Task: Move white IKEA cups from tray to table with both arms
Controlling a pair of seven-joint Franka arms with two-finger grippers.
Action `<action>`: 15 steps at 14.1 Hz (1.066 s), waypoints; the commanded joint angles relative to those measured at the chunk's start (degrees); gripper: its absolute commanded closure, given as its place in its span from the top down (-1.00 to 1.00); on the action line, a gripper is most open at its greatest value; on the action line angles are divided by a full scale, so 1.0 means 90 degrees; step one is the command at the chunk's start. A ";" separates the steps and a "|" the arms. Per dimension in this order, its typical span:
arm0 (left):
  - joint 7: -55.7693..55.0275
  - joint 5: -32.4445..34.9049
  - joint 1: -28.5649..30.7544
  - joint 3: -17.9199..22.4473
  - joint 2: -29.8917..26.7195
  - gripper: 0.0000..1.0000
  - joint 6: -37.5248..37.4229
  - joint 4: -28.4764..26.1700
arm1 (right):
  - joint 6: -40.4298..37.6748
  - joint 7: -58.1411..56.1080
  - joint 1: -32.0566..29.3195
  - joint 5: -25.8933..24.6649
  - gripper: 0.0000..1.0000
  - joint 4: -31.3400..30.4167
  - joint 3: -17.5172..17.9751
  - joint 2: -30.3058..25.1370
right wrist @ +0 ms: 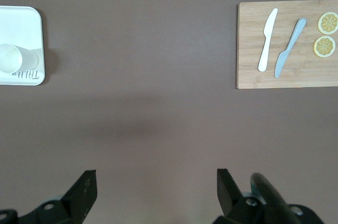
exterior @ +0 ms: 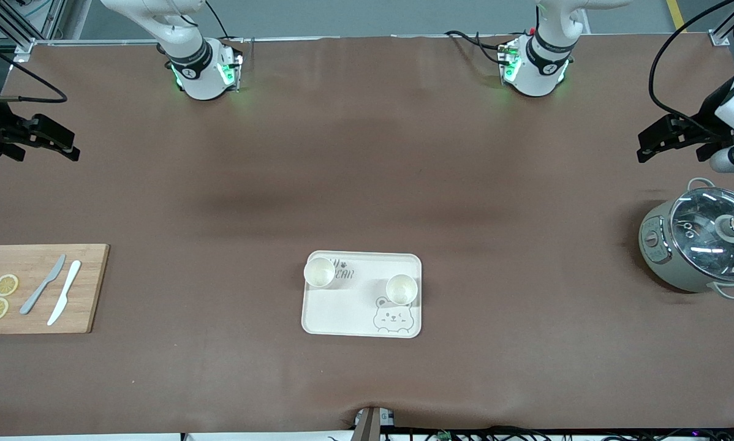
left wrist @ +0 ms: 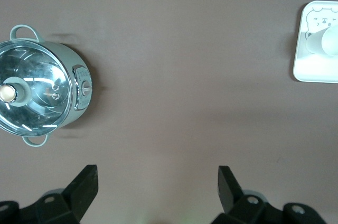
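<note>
In the front view both white cups stand upright on the tray (exterior: 342, 312), which lies on the brown table (exterior: 367, 184) nearer the camera than the arm bases: one cup (exterior: 319, 272) sits in the tray corner toward the right arm's end, over the lettering, and the other cup (exterior: 401, 289) stands just above the bear drawing. The right gripper (exterior: 45, 144) hangs over bare table above the cutting board (exterior: 36, 288) end, and the left gripper (exterior: 679, 138) hangs over the table near the lidded pot (exterior: 701, 245); both are well apart from the tray, empty, fingers spread wide. The cups look light, stiff and smooth, so a pinch across the rim or around the tapered wall seems the likely hold, gently, since they could slip or tip. In the left wrist view the spread fingers (left wrist: 84, 184) frame empty brown sheet, with the pot (left wrist: 42, 94) and a tray (left wrist: 317, 71) corner holding one cup (left wrist: 325, 42) in sight. In the right wrist view the fingers (right wrist: 84, 189) also hold nothing; a cup (right wrist: 10, 57) shows on the tray (right wrist: 29, 23), and the board (right wrist: 288, 44) carries two knives (right wrist: 277, 39) and lemon slices (right wrist: 326, 34). The matte sheet looks flat, with plenty of room around the tray to set cups down.
</note>
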 commanded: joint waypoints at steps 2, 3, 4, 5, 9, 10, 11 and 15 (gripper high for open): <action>0.0085 0.0086 0.0063 -0.0021 0.0046 1.00 -0.0049 0.0140 | -0.0092 -0.0099 -0.0161 -0.0022 1.00 0.0147 0.0101 0.0068; 0.0143 0.0086 0.0073 -0.0011 0.0046 1.00 -0.0049 0.0140 | -0.0092 -0.0099 -0.0151 -0.0022 1.00 0.0147 0.0101 0.0068; 0.0163 0.0106 0.0073 -0.0001 0.0046 1.00 -0.0039 0.0140 | -0.0092 -0.0090 -0.0151 -0.0022 1.00 0.0137 0.0101 0.0068; 0.0144 0.0116 0.0025 -0.0001 0.0065 1.00 -0.0030 0.0169 | -0.0092 -0.0099 -0.0161 -0.0022 1.00 0.0137 0.0101 0.0068; 0.0153 0.0145 -0.0024 -0.0069 0.0144 1.00 -0.0049 0.0150 | -0.0092 -0.0109 -0.0161 -0.0022 1.00 0.0147 0.0101 0.0077; 0.0124 0.0145 -0.0034 -0.0089 0.0163 1.00 -0.0059 0.0149 | -0.0092 -0.0109 -0.0151 -0.0022 1.00 0.0147 0.0101 0.0106; 0.0114 0.0155 -0.0063 -0.0099 0.0183 1.00 -0.0088 0.0130 | -0.0092 -0.0109 -0.0151 -0.0022 1.00 0.0147 0.0101 0.0116; 0.0114 0.0155 -0.0161 -0.0167 0.0319 1.00 -0.0117 0.0013 | -0.0082 -0.0109 -0.0161 -0.0022 1.00 0.0166 0.0101 0.0379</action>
